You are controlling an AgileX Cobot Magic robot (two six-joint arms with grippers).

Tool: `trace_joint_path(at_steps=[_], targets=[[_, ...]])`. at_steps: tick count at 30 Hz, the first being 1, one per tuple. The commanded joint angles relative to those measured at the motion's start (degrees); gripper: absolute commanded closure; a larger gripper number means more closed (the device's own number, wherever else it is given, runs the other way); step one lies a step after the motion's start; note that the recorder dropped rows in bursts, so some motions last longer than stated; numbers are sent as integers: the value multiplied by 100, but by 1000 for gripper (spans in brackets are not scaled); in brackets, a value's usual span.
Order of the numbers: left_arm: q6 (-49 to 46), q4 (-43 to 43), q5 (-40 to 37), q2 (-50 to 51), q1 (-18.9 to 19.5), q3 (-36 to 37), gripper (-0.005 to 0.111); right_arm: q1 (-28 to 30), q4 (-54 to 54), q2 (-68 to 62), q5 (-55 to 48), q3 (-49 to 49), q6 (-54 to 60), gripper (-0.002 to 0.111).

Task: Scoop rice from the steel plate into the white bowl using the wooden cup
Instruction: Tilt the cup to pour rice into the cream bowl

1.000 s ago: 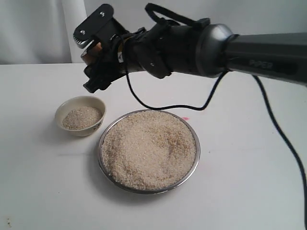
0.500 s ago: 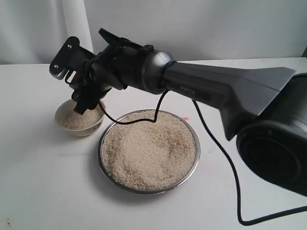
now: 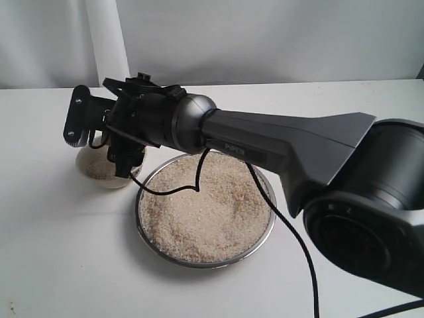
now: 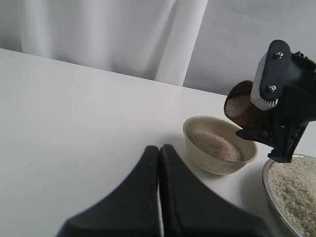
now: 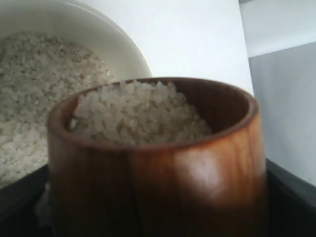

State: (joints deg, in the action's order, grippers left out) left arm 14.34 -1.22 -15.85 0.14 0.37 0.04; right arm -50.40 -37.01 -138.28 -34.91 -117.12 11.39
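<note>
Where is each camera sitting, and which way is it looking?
Exterior view: off the arms, facing the steel plate and white bowl on the table; the right arm reaches across.
Left wrist view: on the left arm, facing the bowl across the table; shows the shut left gripper and the right gripper.
Right wrist view: on the right arm, close on the wooden cup of rice; dark gripper parts at the edges.
Shared: all three show the bowl.

Soft, even white light, probably from overhead, washes the table (image 3: 59, 265) almost blank. Faint, diffuse shadows pool under the steel plate (image 3: 273, 213) and the white bowl (image 3: 111, 181). Close to the lens, the right arm (image 3: 371, 225) looks soft-focused. The left gripper (image 4: 159, 147) is a dark blur. The wooden cup (image 5: 163, 187) has a dull sheen and its near wall is unsharp.
</note>
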Motion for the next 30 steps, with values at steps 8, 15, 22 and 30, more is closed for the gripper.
trace_joint_path(at_steps=[8,15,22,30], targets=[[19,19,62,-14,-37,-4,107,-232,-1446,80,-530,-95,491,108],[19,19,62,-14,-37,-4,107,-275,-1804,75,-597,-95,601,108],[19,19,62,-14,-37,-4,107,-288,-2041,53,-647,-95,894,108],[19,19,62,-14,-37,-4,107,-452,-3184,-390,-772,-95,977,108]])
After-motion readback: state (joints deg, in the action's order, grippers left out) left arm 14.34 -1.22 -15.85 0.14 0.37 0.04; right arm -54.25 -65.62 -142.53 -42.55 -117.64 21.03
